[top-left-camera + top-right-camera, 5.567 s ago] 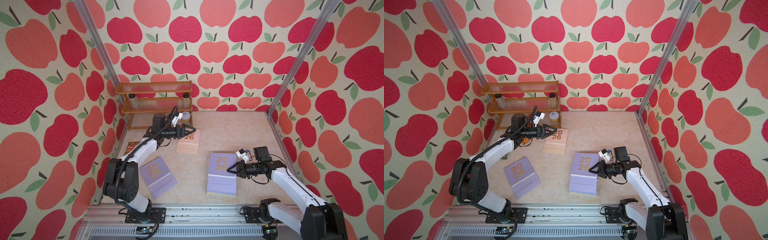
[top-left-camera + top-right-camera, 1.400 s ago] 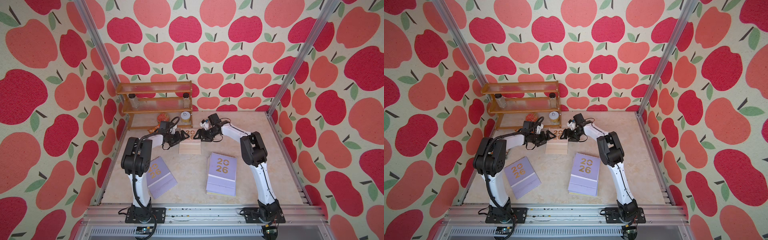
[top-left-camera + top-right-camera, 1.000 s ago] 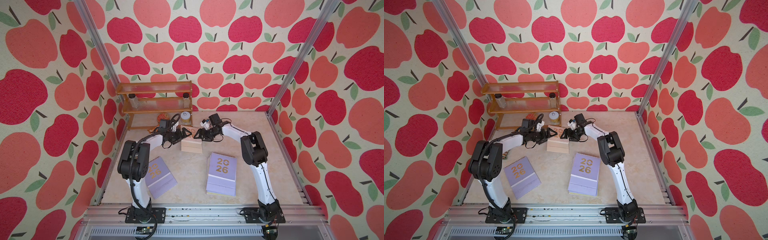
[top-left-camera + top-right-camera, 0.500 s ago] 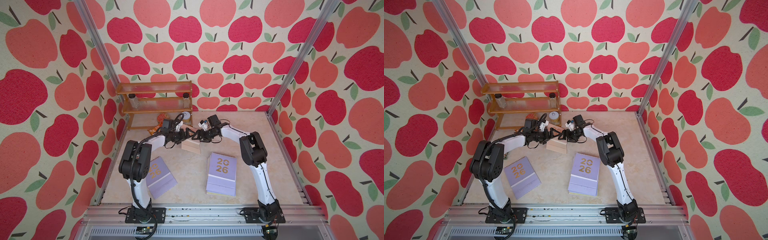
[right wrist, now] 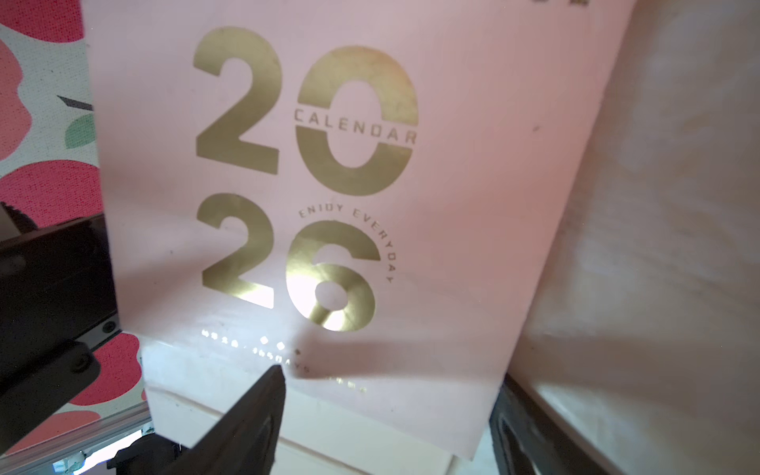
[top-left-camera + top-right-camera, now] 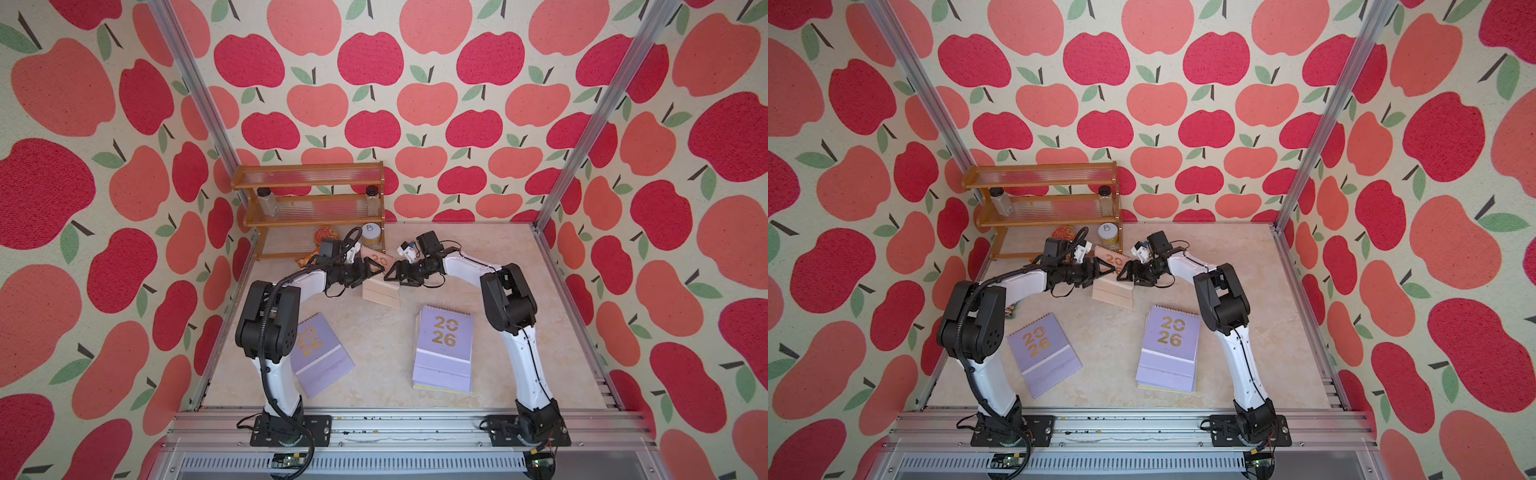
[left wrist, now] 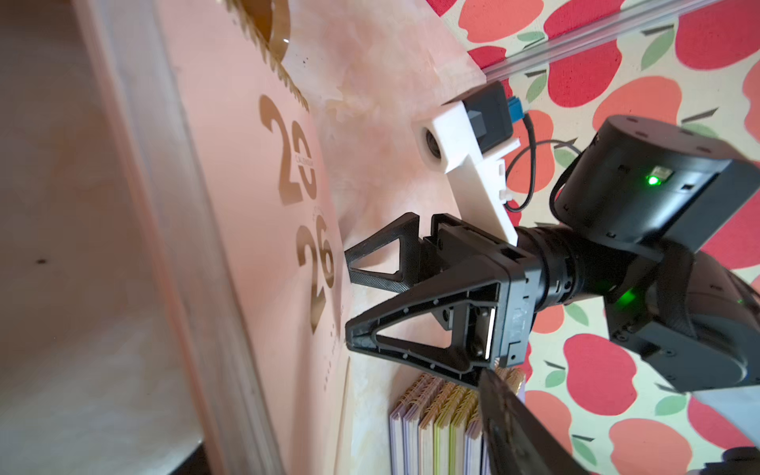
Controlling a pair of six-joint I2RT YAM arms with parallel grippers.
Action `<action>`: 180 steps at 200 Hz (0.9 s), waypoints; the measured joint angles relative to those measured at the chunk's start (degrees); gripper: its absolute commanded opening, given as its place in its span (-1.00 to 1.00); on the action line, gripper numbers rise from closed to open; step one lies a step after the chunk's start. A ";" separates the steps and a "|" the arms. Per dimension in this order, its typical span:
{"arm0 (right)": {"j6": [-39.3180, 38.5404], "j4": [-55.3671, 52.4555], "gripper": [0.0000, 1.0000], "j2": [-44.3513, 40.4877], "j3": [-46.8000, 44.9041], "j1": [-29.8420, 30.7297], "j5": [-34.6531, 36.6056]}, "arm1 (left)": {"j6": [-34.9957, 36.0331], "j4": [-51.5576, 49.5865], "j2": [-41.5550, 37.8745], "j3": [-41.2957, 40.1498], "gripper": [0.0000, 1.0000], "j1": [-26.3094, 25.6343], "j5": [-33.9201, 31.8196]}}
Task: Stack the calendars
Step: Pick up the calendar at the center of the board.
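At far centre, the pink calendar sat tilted up between both arms, not yet stacked. Right gripper stood open, jaws straddling one edge. Left gripper was at the opposite edge; its jaws were still open but closing. Near right, the stack held several calendars. Near left, a lilac calendar lay alone. At least two seemed left to move.

Overhead pair; wrists near pink calendar

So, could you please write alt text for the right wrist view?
A pale pink calendar with gold 2026 numerals fills most of the frame. A black gripper fingertip overlaps it below the numerals, and apple-print wallpaper shows beside it.
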 measured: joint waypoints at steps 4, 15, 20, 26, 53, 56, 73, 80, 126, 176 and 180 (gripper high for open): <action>0.02 0.04 0.56 -0.07 -0.09 -0.09 -0.04 | -0.13 0.02 0.00 -0.04 0.18 0.04 0.02; 0.00 0.04 0.56 -0.13 -0.24 -0.09 -0.13 | 0.11 0.02 0.00 -0.11 0.00 0.15 0.22; 0.00 0.15 0.56 -0.17 -0.33 -0.09 -0.15 | -0.07 0.00 0.00 -0.15 -0.05 0.22 0.20; 0.00 0.20 0.56 -0.20 -0.39 -0.09 -0.15 | -0.09 0.00 0.00 -0.22 -0.13 0.26 0.28; 0.02 0.20 0.56 -0.28 -0.50 -0.17 -0.28 | 0.04 -0.44 0.00 -0.33 -0.47 0.50 0.26; 0.02 0.20 0.56 -0.28 -0.50 -0.20 -0.35 | 0.07 -0.46 0.00 -0.33 -0.51 0.52 0.26; 0.02 0.24 0.56 -0.28 -0.68 -0.31 -0.55 | 0.00 -1.01 0.00 -0.42 -0.73 0.76 -0.13; 0.02 0.20 0.56 -0.35 -0.74 -0.35 -0.79 | 0.13 -1.07 0.02 -0.50 -0.83 0.87 -0.66; 0.02 0.50 0.56 -0.66 -1.42 -0.50 -1.11 | 0.09 -2.21 0.09 -1.14 -1.00 1.14 -1.11; -0.04 0.61 0.56 -3.15 -4.83 -0.83 -0.44 | 0.74 -2.99 -0.07 -1.27 -1.00 1.31 0.17; -0.13 0.55 0.56 -3.45 -5.14 -0.90 -0.31 | 1.05 -3.23 -0.26 -1.27 -1.00 1.40 0.37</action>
